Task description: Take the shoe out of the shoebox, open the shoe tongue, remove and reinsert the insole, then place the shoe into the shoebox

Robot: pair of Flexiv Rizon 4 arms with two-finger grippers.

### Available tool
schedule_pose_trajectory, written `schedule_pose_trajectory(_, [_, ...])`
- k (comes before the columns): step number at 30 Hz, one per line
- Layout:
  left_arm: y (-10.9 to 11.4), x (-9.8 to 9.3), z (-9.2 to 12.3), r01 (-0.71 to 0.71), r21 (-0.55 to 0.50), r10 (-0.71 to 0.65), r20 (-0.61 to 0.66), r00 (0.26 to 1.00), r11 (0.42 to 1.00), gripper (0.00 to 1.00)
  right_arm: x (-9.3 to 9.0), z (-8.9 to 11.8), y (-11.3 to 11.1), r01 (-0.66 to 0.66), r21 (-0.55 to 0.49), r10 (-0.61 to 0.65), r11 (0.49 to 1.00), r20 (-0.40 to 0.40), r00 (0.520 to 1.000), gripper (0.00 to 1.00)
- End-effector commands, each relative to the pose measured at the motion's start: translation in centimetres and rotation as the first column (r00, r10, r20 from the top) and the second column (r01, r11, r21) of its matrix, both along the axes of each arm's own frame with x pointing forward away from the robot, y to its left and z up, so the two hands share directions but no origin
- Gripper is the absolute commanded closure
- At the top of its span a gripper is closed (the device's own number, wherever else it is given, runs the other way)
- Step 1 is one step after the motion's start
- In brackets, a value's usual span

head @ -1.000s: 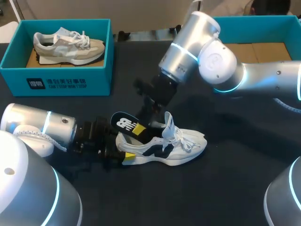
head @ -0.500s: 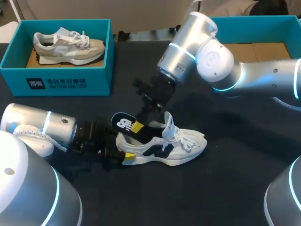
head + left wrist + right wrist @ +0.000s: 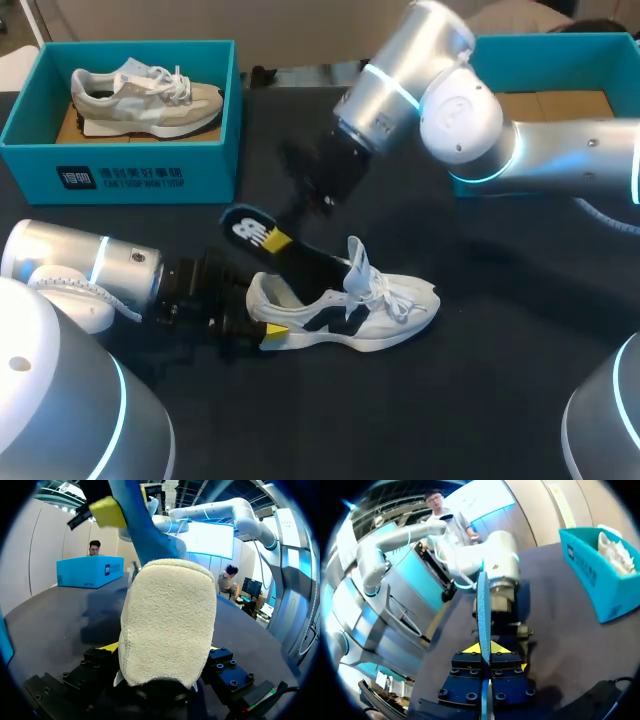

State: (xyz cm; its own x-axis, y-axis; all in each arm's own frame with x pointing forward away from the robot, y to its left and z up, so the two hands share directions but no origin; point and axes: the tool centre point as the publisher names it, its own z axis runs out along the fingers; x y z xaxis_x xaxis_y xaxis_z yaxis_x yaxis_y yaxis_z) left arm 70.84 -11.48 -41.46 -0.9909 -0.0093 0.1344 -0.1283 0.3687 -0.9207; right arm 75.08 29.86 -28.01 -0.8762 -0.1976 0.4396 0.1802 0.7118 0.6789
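A white and navy shoe (image 3: pixel 375 310) lies on its sole on the dark table, toe to the right. My left gripper (image 3: pixel 262 318) is shut on its heel; in the left wrist view the fuzzy heel (image 3: pixel 167 620) fills the gap between the two yellow tips. The dark insole (image 3: pixel 305 258) with a white logo slants up and to the left out of the shoe's mouth. My right gripper (image 3: pixel 280 238) is shut on its raised heel end. In the right wrist view the insole (image 3: pixel 482 610) stands edge-on between the closed yellow tips (image 3: pixel 483 650).
A teal shoebox (image 3: pixel 130 175) at the back left holds a grey and beige shoe (image 3: pixel 145 95). A second teal box (image 3: pixel 560 48) stands at the back right, behind my right arm. Bare dark tabletop lies in front of and to the right of the shoe.
My right gripper has shut on the insole and drawn it up and to the left, farther out of the shoe. The left gripper and the shoe have stayed put.
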Motion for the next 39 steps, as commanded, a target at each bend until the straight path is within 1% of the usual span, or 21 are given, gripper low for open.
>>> schedule_pose_trajectory(1, [0.0, 0.0, -0.3, -0.001, 0.003, 0.001, 0.000, 1.000, 1.000, 1.00, -0.5, 2.1, -0.1, 0.091, 0.023, -0.092, 0.996, 0.078, 0.993, 1.00])
schedule_pose_trajectory(7, [0.0, 0.0, -0.3, -0.001, 0.003, 0.001, 0.000, 1.000, 1.000, 1.00, 1.3, 5.5, 1.0, 0.169, 0.109, -0.183, 0.979, 0.132, 0.974, 1.00])
schedule_pose_trajectory(10, [0.0, 0.0, -0.3, -0.001, 0.003, 0.001, 0.000, 1.000, 1.000, 1.00, 2.6, 7.4, 1.3, 0.213, 0.169, -0.240, 0.962, 0.162, 0.957, 1.00])
schedule_pose_trajectory(13, [0.0, 0.0, -0.3, -0.001, 0.003, 0.001, 0.000, 1.000, 1.000, 1.00, 3.8, 8.9, 1.8, 0.226, 0.215, -0.267, 0.950, 0.185, 0.946, 1.00])
schedule_pose_trajectory(20, [0.0, 0.0, -0.3, -0.001, 0.003, 0.001, 0.000, 1.000, 1.000, 1.00, 6.1, 11.4, 2.1, 0.260, 0.325, -0.340, 0.909, 0.221, 0.914, 1.00])
schedule_pose_trajectory(21, [0.0, 0.0, -0.3, -0.001, 0.003, 0.001, 0.000, 1.000, 1.000, 1.00, 6.4, 11.8, 2.1, 0.255, 0.329, -0.336, 0.909, 0.221, 0.915, 1.00])
schedule_pose_trajectory(25, [0.0, 0.0, -0.3, -0.001, 0.003, 0.001, 0.000, 1.000, 1.000, 1.00, 7.5, 13.5, 2.1, 0.265, 0.378, -0.371, 0.887, 0.242, 0.896, 1.00])
schedule_pose_trajectory(27, [0.0, 0.0, -0.3, -0.001, 0.003, 0.001, 0.000, 1.000, 1.000, 1.00, 8.0, 14.0, 2.1, 0.245, 0.407, -0.365, 0.880, 0.248, 0.897, 1.00])
schedule_pose_trajectory(29, [0.0, 0.0, -0.3, -0.001, 0.003, 0.001, 0.000, 1.000, 1.000, 1.00, 8.1, 14.1, 2.1, 0.248, 0.408, -0.366, 0.879, 0.243, 0.898, 1.00])
schedule_pose_trajectory(30, [0.0, 0.0, -0.3, -0.001, 0.003, 0.001, 0.000, 1.000, 1.000, 1.00, 8.3, 14.3, 2.1, 0.243, 0.431, -0.370, 0.869, 0.243, 0.897, 1.00])
schedule_pose_trajectory(39, [0.0, 0.0, -0.3, -0.001, 0.003, 0.001, 0.000, 1.000, 1.000, 1.00, 8.3, 14.3, 2.1, 0.243, 0.431, -0.370, 0.869, 0.243, 0.897, 1.00])
